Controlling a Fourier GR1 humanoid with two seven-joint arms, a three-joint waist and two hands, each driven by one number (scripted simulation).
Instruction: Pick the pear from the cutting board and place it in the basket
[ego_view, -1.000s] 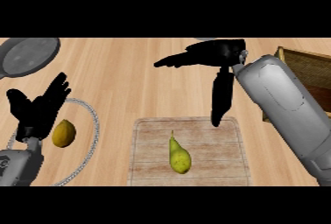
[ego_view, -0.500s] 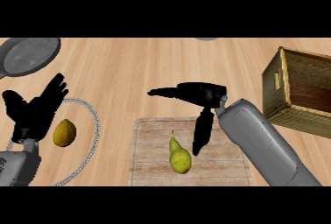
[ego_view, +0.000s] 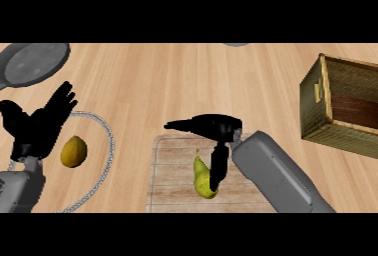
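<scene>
Yellow-green pear (ego_view: 201, 177) was laid on pale wooden cutting board (ego_view: 170, 170); black right hand (ego_view: 214, 127) was over it. Black left hand (ego_view: 40, 127) was held open, left of board.

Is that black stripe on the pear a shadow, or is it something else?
Head view: it is not a shadow. The stripe is a finger of the right hand, in front of the pear on its right side. Head view: the light looks even, with no glare on the counter or the cutting board.
</scene>
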